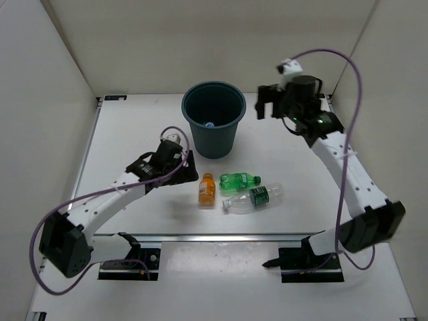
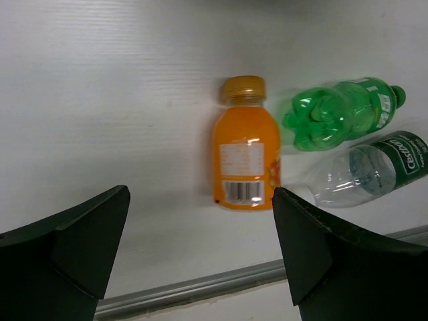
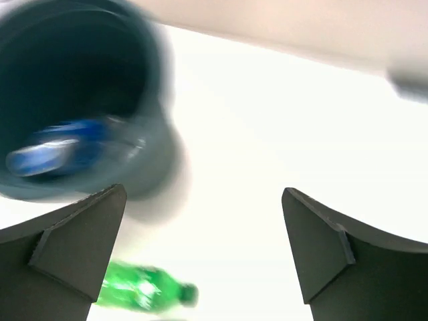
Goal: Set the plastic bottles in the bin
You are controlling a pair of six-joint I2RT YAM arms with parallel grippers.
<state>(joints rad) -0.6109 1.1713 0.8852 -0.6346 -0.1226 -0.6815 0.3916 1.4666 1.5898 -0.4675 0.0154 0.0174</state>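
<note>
Here, at the left, we see the left gripper (image 1: 188,167) low over the white table (image 1: 134,134), its black fingers spread wide with nothing between them. The small orange plastic bottle (image 1: 206,189) lies on its side just beside it. Behind stands the dark teal-grey round plastic bin (image 1: 214,139), a clear bottle with a blue label (image 3: 53,144) inside it. The green plastic bottle (image 1: 239,180) and the clear plastic bottle with a dark green label (image 1: 254,198) lie close together on the table. The right gripper (image 1: 265,105) hangs up beside the bin's rim, fingers apart and empty.
</note>
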